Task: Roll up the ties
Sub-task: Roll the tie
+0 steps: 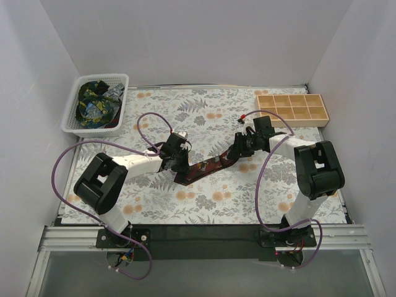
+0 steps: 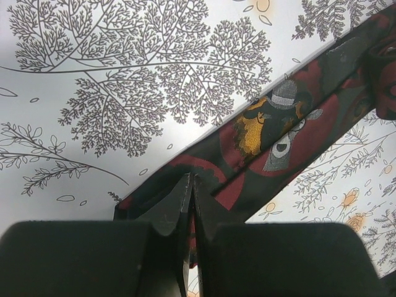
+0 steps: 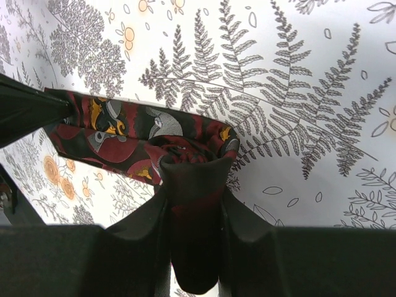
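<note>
Our left hand is clenched on one end of the maroon tie, which runs ahead-right of it; our right hand grasps its bunched part.

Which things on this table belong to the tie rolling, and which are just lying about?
Job in hand:
maroon tie, gripped by both arms
more ties, heaped in the basket

Lying about:
wooden tray
patterned cloth
</note>
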